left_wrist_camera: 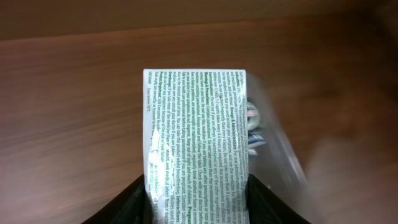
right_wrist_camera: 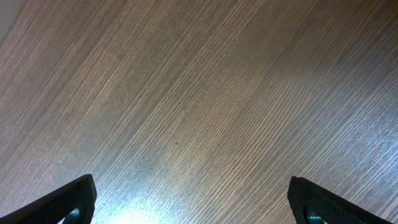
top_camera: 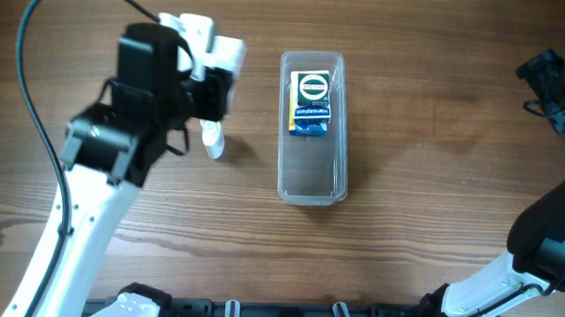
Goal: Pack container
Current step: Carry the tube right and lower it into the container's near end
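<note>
Left gripper (left_wrist_camera: 198,200) clamped on box (left_wrist_camera: 198,143): light, stiff card. Right gripper (right_wrist_camera: 193,199) spread, empty. Container (top_camera: 312,171) mid-table, packed box (top_camera: 312,102) at its far end. Judged light, thin-walled, slippery; steady it by the long walls.

Overhead looks straight down; wrist views look from well above the table (top_camera: 434,184), left perhaps sharing the container (top_camera: 311,165).
</note>
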`<action>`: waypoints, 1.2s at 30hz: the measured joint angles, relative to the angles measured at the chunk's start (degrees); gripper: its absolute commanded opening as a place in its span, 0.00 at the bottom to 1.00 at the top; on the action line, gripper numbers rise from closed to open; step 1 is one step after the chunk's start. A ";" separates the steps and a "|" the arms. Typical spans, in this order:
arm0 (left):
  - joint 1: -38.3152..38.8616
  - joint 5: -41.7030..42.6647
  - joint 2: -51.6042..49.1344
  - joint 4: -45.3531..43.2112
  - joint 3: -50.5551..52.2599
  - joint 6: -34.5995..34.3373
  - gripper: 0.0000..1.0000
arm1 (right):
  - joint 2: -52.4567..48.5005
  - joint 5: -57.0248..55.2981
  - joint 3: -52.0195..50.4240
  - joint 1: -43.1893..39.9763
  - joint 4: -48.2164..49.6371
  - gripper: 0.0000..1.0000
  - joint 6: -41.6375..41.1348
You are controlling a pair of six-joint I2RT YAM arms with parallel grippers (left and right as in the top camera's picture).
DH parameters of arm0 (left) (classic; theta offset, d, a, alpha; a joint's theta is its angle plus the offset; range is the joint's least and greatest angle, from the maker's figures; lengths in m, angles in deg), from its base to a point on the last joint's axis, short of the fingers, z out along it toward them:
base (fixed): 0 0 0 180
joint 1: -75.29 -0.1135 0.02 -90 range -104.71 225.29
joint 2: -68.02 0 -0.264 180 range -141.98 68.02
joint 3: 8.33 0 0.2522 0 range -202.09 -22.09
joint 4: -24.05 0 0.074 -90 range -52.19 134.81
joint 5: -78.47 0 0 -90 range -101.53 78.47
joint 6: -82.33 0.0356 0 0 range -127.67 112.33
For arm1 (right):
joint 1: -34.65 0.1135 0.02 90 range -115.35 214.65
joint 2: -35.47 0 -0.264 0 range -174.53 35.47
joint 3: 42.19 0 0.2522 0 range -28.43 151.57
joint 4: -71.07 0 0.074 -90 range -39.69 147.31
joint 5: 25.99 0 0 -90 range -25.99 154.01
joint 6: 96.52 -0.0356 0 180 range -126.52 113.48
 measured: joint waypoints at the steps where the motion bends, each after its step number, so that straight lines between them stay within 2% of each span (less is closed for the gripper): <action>1: 2.49 0.04 0.11 -0.28 -0.17 -0.87 0.46 | 0.00 -0.02 0.00 0.00 0.00 1.00 0.00; 3: 6.43 -0.02 -0.44 -0.24 -0.20 -2.78 0.46 | 0.00 -0.02 0.00 -0.02 -0.02 1.00 0.00; 8: 16.09 -0.24 -6.03 -0.81 -0.22 -14.60 0.46 | 0.00 -0.02 0.00 0.00 0.00 1.00 0.00; 15: 22.49 -5.35 -17.57 -5.40 -0.22 -28.44 0.45 | 0.00 -0.02 0.00 0.00 0.00 1.00 0.00; 18: 23.34 -7.21 -21.94 -5.46 -0.22 -32.09 0.46 | 0.00 -0.02 0.00 0.00 0.00 1.00 0.00; 23: 23.89 -8.44 -27.02 -5.44 -0.22 -35.34 0.46 | 0.00 -0.02 0.00 0.00 0.00 1.00 0.00; 36: 26.93 -9.07 -32.39 -5.20 -0.22 -39.45 0.47 | 0.00 -0.02 0.00 -0.02 -0.02 1.00 0.00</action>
